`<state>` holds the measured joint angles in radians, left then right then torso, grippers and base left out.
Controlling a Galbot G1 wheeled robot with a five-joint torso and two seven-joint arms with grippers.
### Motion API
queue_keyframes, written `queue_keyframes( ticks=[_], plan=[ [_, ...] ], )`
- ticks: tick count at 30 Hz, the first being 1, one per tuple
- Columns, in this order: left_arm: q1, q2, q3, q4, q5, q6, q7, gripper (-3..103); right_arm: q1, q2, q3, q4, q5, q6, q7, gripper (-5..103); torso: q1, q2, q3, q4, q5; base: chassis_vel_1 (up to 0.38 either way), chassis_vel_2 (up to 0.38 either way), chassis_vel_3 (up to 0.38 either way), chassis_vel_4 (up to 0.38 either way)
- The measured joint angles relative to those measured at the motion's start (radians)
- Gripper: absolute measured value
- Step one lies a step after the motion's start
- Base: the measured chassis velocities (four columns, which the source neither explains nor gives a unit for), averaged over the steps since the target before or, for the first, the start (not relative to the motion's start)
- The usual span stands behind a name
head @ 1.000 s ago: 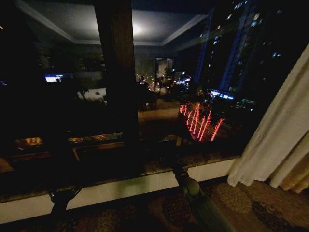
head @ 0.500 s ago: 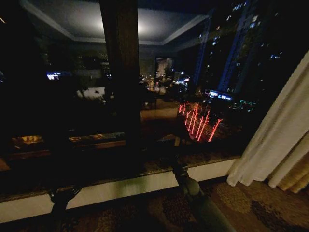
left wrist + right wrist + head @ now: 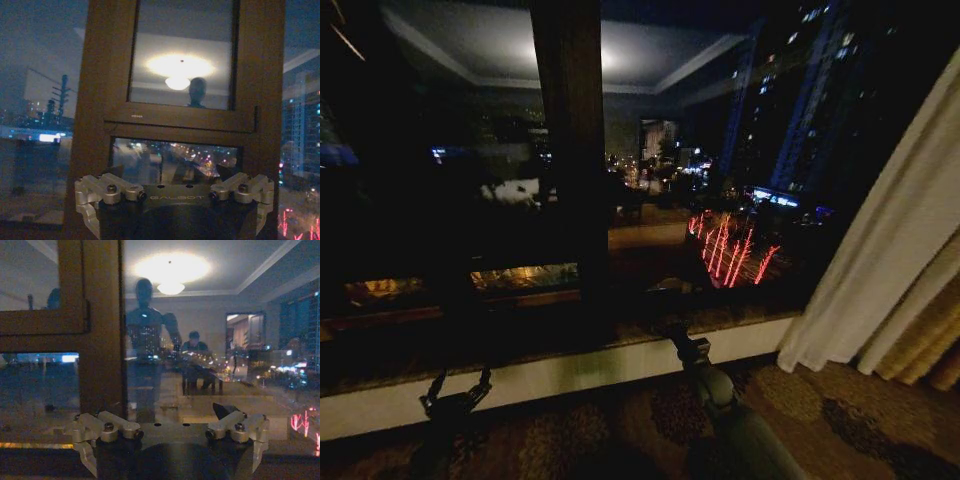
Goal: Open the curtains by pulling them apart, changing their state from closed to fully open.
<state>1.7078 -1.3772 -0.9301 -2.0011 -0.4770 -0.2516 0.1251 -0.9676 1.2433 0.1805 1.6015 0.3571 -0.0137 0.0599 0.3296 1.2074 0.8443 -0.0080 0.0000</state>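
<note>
Curtains (image 3: 880,270) pleated, sheer cream, gathered right, dark glossy window (image 3: 720,150) bare

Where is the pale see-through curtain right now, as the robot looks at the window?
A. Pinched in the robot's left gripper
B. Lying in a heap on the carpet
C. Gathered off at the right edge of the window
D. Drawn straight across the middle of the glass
C: in the head view the sheer curtain hangs bunched at the right edge, leaving the dark window glass uncovered, and both grippers hold nothing.
</note>
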Motion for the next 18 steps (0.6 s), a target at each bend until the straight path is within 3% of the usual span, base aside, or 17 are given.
queue_keyframes(
  ticks=[10,15,18],
  plan=[
    [0.0,0.0,0.0,0.0,0.0,0.0,0.0,100,0.0,0.0,0.0,0.0,0.0,0.0,0.0,100,-0.001,0.0,0.0,0.0,0.0005,0.233,-0.429,-0.229,0.435],
    [0.0,0.0,0.0,0.0,0.0,0.0,0.0,100,0.0,0.0,0.0,0.0,0.0,0.0,0.0,100,0.0,0.0,0.0,0.0002,-0.0008,0.137,-0.508,-0.115,0.506],
    [0.0,0.0,0.0,0.0,0.0,0.0,0.001,100,0.0,0.0,0.0,0.0,0.0,0.0,0.0,100,-0.001,0.0,0.0,-0.0003,0.0008,0.026,-0.342,-0.01,0.313]
  ],
)
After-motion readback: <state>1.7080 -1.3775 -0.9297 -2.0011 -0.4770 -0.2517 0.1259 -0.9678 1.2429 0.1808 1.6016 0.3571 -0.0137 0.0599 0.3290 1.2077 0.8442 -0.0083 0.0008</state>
